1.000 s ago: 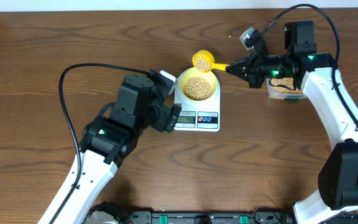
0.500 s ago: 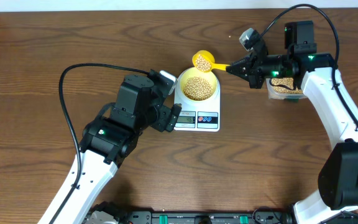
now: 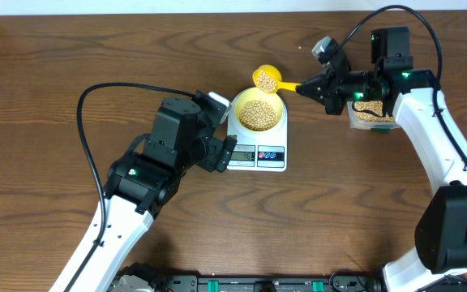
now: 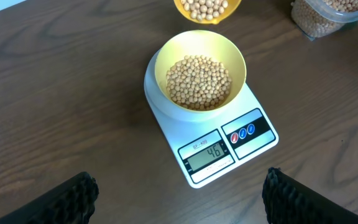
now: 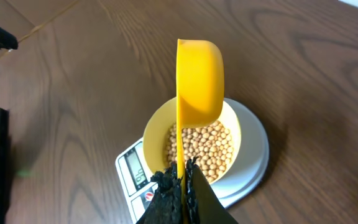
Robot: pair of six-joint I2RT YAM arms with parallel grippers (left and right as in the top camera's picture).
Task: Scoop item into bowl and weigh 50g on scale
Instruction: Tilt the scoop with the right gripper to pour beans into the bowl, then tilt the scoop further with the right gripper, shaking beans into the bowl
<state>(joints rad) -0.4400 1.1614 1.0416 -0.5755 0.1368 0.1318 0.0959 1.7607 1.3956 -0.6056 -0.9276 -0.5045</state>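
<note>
The pale-yellow bowl [image 3: 234, 109] [image 4: 165, 51] [image 5: 153, 135] stands on the white scale [image 3: 271, 161] [image 4: 260, 142] [image 5: 255, 155], whose display reads 46. Tan beans [image 3: 258, 114] [image 4: 199, 81] fill the bowl's bottom. My right gripper [image 3: 305, 88] [image 5: 183, 175] is shut on the thin handle of a yellow scoop [image 3: 266, 79] [image 4: 207, 7] [image 5: 199, 78]. The scoop hangs over the bowl's far rim with beans in it. My left gripper [image 3: 220, 153] [image 4: 182, 199] is open with nothing between its fingers. It hovers just left of and in front of the scale.
A clear plastic tub [image 3: 370, 116] [image 4: 328, 14] with more beans stands to the right of the scale, under my right arm. A black cable [image 3: 96, 97] loops across the wood table behind my left arm.
The scoop has edged very slightly to the right over the bowl's rim. The left arm has not moved.
</note>
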